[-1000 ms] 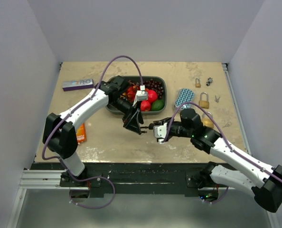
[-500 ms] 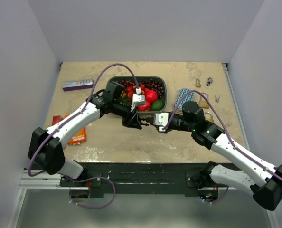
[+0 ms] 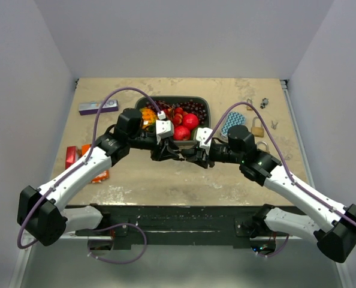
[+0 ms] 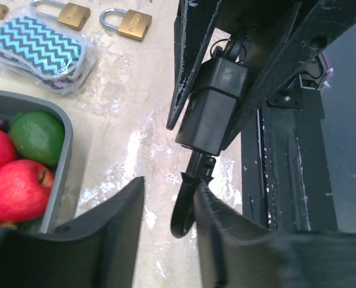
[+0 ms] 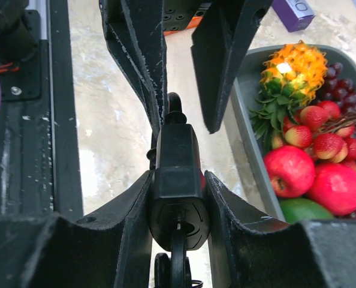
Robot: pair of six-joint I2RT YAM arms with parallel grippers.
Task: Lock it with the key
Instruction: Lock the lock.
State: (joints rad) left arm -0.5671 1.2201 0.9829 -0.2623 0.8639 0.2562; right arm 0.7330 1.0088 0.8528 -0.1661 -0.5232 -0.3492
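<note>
A black padlock hangs in mid-air in front of the tray, and my right gripper is shut on its body. The key sticks out of the keyhole at the end nearest the right wrist camera. The lock's black shackle points toward my left gripper. That gripper is open around the shackle: the right finger touches it and the left finger stands apart. In the top view the two grippers meet tip to tip at the padlock.
A grey tray of apples, strawberries, grapes and a pineapple lies just behind the grippers. A zigzag pouch, brass padlocks and small keys lie at the right. A purple box and an orange packet are at the left.
The left arm turned its gripper toward the right one, and its jaws narrowed around the shackle. The right gripper carried the padlock slightly back toward the tray.
</note>
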